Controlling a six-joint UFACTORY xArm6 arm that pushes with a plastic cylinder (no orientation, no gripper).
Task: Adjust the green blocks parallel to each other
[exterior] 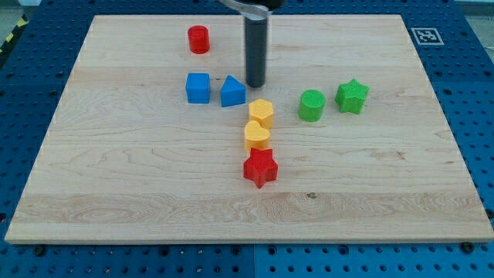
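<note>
A green cylinder (pixel 312 106) stands right of the board's middle. A green star (pixel 352 96) sits just to its right and slightly higher in the view, a small gap between them. My tip (pixel 255 83) rests on the board left of the green cylinder, just right of the blue pentagon-like block (pixel 232 92). The tip touches neither green block.
A blue cube (pixel 197 88) sits left of the blue pentagon-like block. A red cylinder (pixel 199 39) is near the view's top. Two yellow blocks (pixel 261 113) (pixel 257 135) and a red star (pixel 260 167) line up below my tip. The wooden board (pixel 116 177) lies on a blue pegboard.
</note>
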